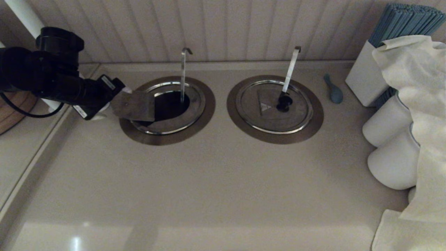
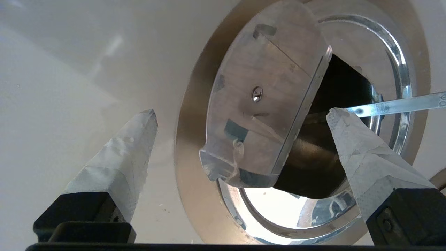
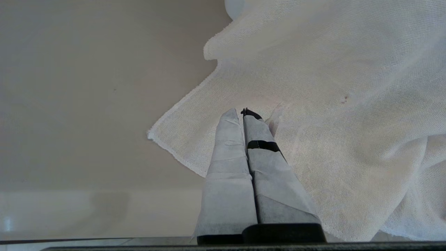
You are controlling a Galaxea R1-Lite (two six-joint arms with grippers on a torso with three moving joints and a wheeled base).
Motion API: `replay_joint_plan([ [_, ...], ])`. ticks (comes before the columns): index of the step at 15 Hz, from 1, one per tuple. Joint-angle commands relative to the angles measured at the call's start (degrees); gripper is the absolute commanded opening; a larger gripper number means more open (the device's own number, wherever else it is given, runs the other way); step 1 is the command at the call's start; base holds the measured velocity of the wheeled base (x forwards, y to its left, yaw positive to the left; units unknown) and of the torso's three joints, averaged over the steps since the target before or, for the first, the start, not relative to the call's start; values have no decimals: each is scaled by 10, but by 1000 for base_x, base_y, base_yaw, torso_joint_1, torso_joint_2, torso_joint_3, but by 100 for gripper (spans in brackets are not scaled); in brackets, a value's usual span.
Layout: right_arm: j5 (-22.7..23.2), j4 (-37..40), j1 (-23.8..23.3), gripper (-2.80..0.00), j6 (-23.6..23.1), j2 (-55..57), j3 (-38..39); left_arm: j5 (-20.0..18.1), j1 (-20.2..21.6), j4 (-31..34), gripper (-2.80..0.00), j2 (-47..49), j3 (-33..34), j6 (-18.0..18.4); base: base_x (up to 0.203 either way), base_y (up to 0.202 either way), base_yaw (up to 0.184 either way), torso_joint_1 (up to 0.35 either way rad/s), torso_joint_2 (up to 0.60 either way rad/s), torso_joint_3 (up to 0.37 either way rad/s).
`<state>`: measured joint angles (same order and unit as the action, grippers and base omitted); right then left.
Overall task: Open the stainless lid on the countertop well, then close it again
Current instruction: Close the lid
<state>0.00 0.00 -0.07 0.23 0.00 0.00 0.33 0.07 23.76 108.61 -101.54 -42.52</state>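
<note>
Across the beige counter (image 1: 216, 181), two round wells sit side by side near the panelled back wall. At the left one, the countertop well (image 1: 195, 125) ringed by a brownish-steel flange, the stainless lid (image 2: 261, 104) has its folding flap tilted up on the robot's left side, baring the dark hole; a narrow hooked steel ladle handle (image 1: 183, 75) stands upright in it. Its twin lid (image 1: 274, 106) on the right lies shut, pierced by a slanted handle. White cloth (image 1: 414, 115) drapes pale canisters at the right edge. Just beside the raised flap, the left gripper (image 2: 240, 115) hangs spread wide, grasping nothing. Over the cloth, the right gripper (image 3: 244, 116) has its fingers pressed together.
</note>
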Motion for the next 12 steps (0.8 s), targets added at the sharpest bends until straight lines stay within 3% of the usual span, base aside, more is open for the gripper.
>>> replay_joint_plan([
  [1, 0, 0, 0, -280, 0, 1, 0, -1, 0, -3, 0, 3, 0, -4, 0, 0, 0, 0, 0, 0],
  [8, 0, 0, 0, -280, 0, 1, 0, -9, 8, -18, 0, 0, 23, -20, 0, 0, 0, 0, 0, 0],
  [11, 0, 0, 0, -280, -1, 0, 0, -98, 45, -41, 0, -13, 57, -20, 0, 0, 0, 0, 0, 0],
  [12, 0, 0, 0, -280, 0, 0, 0, -106, 48, -47, 0, -15, 59, -20, 0, 0, 0, 0, 0, 0],
])
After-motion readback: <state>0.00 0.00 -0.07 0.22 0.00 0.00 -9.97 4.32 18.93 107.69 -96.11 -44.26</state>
